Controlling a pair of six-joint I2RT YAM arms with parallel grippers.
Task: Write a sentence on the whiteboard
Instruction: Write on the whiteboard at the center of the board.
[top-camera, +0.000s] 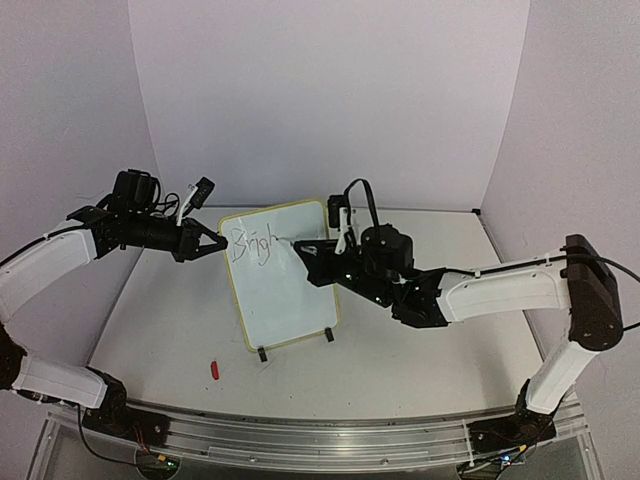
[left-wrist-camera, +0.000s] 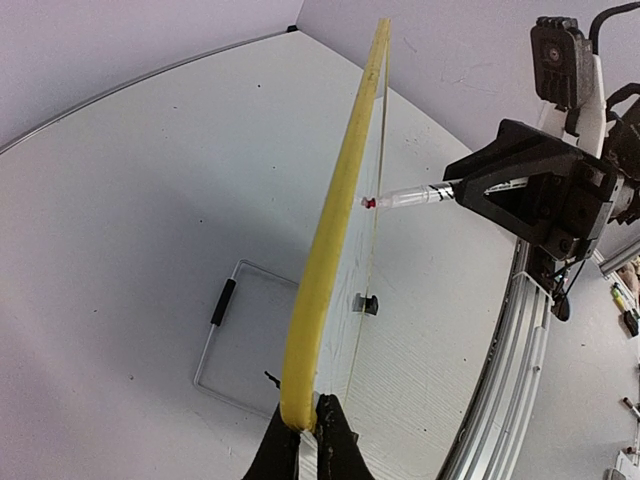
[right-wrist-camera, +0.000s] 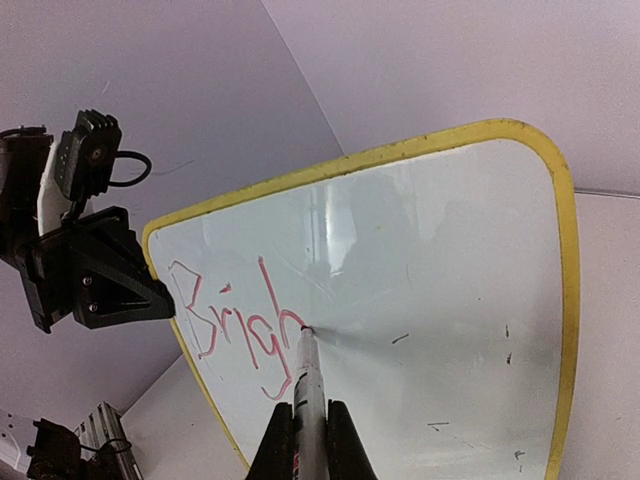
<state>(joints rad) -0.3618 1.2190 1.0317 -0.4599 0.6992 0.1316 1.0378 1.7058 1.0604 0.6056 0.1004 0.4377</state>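
Two pincers, one whiteboard (top-camera: 285, 290): left pincer (left-wrist-camera: 305, 432) clamps its rim; right pincer (right-wrist-camera: 305, 428) grips one marker (right-wrist-camera: 308, 372) by five letters (right-wrist-camera: 235, 322).

Light even and diffuse; walls (top-camera: 330, 90) read faint lilac. We note only soft shadows on the table (top-camera: 400, 370). Board (right-wrist-camera: 430, 260) carries pale reflections, mild glare. Wrist views bow straight edges. Near fingers (right-wrist-camera: 345, 450) soft in the right wrist view; top view slightly grainy.
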